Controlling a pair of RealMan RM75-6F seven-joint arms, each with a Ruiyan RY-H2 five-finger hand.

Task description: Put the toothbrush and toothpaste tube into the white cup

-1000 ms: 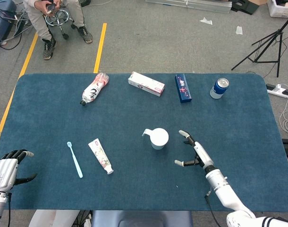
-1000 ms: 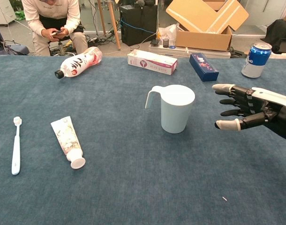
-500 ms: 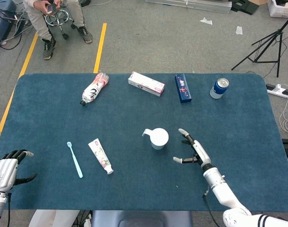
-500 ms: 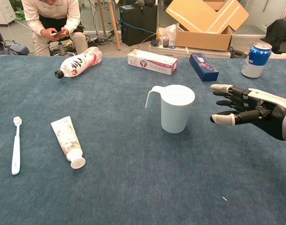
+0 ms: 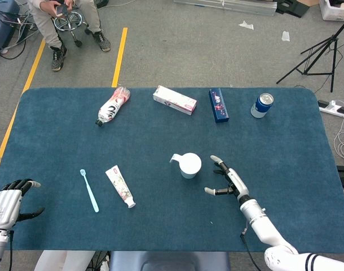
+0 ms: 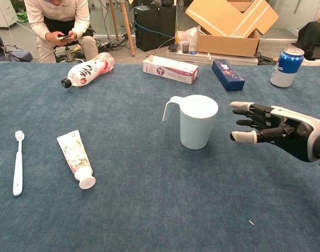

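Two hands show, and neither holds anything. The right hand (image 6: 278, 128) reaches in just to the right of the white cup (image 6: 195, 122), palm turned toward it, fingers spread wide and stretched at the cup's side with the thumb lower, not touching it; its white forearm (image 5: 262, 221) runs back toward the table's near edge. The left hand (image 5: 5, 200) sits far to the cup's left, at the near left corner of the table (only the head view catches it), fingers apart and lightly curled.

The cup stands upright near the middle of the blue table (image 5: 285, 141), its handle pointing left and away. The toothpaste tube (image 6: 76, 157) lies flat well left of the cup, its long axis running from far-left to near-right, white cap at the nearer end. The toothbrush (image 6: 17, 163) lies further left again, roughly parallel, bristle head at the far end.

Beyond the cup, along the far edge, lie a plastic bottle (image 5: 113, 105) on its side, a white box (image 5: 174, 100), a dark blue box (image 5: 218, 105) and an upright blue can (image 5: 262, 105). Past the table are grey floor with a yellow line (image 5: 120, 49), a seated person (image 6: 57, 23), a cardboard box (image 6: 231, 23) and a tripod (image 5: 318, 53).
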